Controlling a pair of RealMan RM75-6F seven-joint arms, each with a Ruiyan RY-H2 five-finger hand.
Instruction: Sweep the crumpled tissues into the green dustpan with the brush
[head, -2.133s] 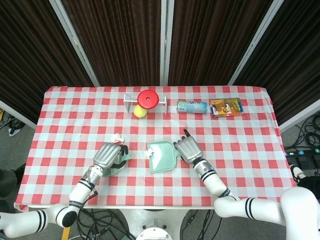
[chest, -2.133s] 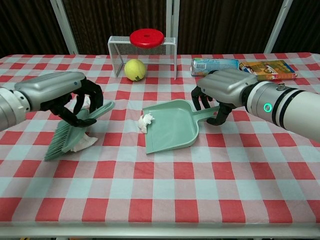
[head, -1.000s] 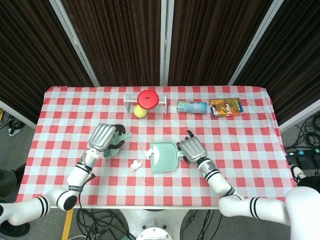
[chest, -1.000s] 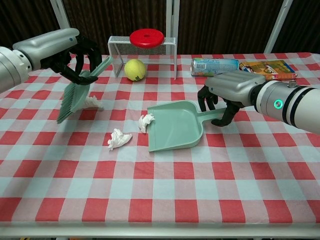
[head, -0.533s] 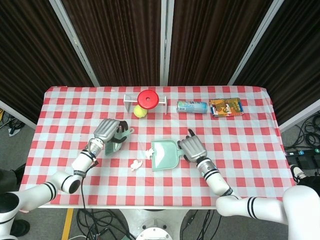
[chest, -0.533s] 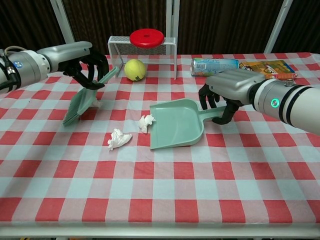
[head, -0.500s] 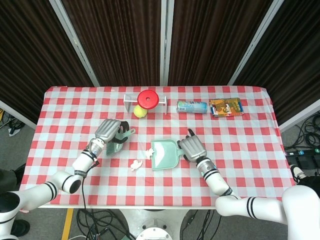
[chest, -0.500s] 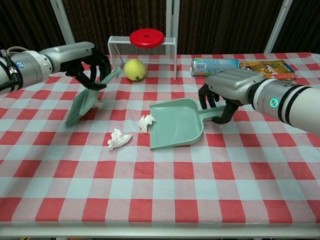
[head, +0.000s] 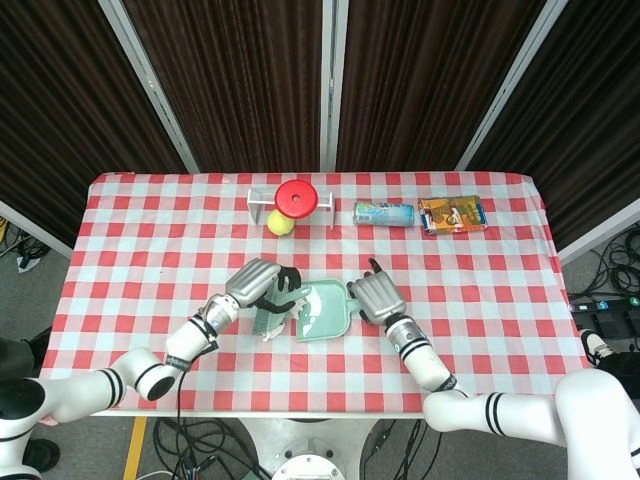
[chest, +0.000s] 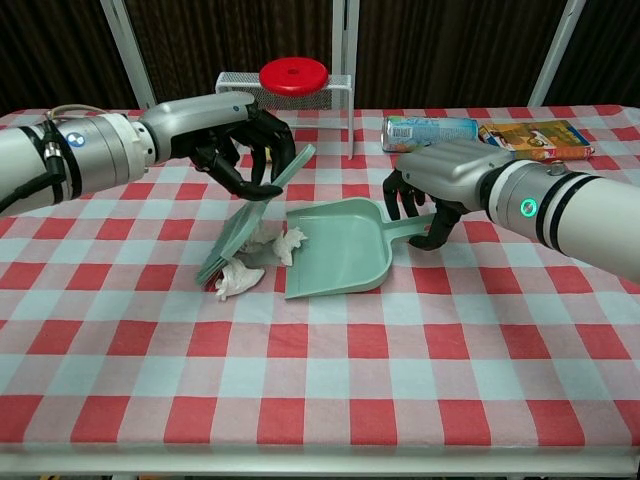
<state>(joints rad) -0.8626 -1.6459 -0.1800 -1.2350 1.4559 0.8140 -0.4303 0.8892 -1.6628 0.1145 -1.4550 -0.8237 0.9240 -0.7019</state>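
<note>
My left hand (chest: 240, 150) (head: 262, 283) grips the green brush (chest: 238, 235) (head: 268, 318) by its handle, bristles down on the cloth just left of the dustpan's mouth. The green dustpan (chest: 340, 250) (head: 322, 310) lies flat, its open edge facing left. My right hand (chest: 440, 185) (head: 372, 297) holds its handle from the right. One crumpled tissue (chest: 238, 280) lies below the bristles, another tissue (chest: 291, 243) touches the dustpan's lip, and a third tissue (chest: 262, 235) sits right behind the brush.
At the back stands a white wire rack (chest: 340, 90) with a red disc (chest: 293, 75) (head: 296, 197) on top and a yellow ball (head: 279, 222) beside it. A drink can (chest: 430, 130) and a snack box (chest: 535, 138) lie at the back right.
My left hand has carried the brush from the left side over to the dustpan's mouth, bringing a tissue along. The dustpan and my right hand shifted slightly left.
</note>
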